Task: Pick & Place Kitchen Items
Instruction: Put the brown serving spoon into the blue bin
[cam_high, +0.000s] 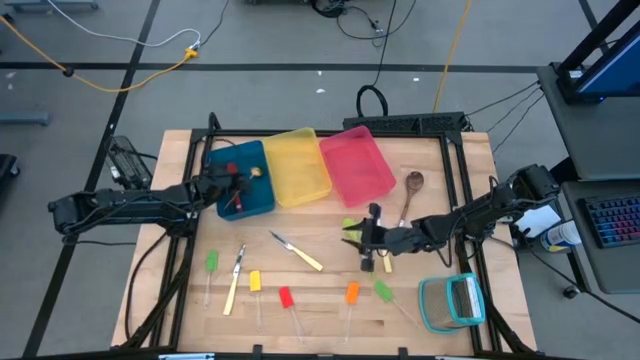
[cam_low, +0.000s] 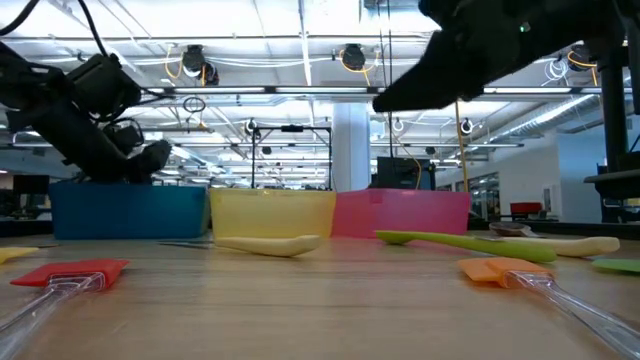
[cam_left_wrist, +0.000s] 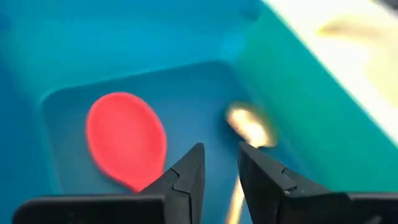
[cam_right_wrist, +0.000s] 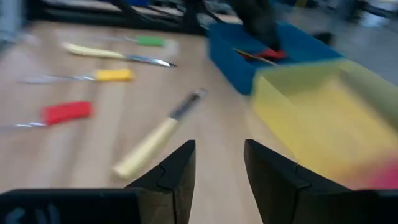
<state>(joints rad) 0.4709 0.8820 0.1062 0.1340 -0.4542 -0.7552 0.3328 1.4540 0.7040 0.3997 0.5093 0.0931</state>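
My left gripper (cam_high: 226, 184) hangs over the blue bin (cam_high: 250, 196), fingers apart (cam_left_wrist: 219, 177). In the bin lie a red spoon (cam_left_wrist: 126, 146) and a pale brown spoon (cam_left_wrist: 250, 126), whose handle shows in the gap between the fingers. My right gripper (cam_high: 366, 243) hovers open (cam_right_wrist: 219, 168) over the middle right of the table with nothing between its fingers. A yellow-handled knife (cam_high: 300, 253) lies ahead of it, and a green utensil (cam_high: 350, 228) and a yellow one (cam_high: 386, 265) lie beside it. A brown spoon (cam_high: 412, 186) lies near the pink bin (cam_high: 356, 166). My left gripper points slanting down into the blue bin, and the pale spoon's handle (cam_left_wrist: 234, 200) runs through the gap between its fingers. Whether either finger touches the handle, I cannot tell.
The yellow bin (cam_high: 297, 165) stands between the blue and pink ones at the far edge. Several sticks with green (cam_high: 212, 262), yellow (cam_high: 255, 281), red (cam_high: 286, 297) and orange (cam_high: 352, 292) heads lie along the near side. A teal-framed square object (cam_high: 452, 302) sits near right.
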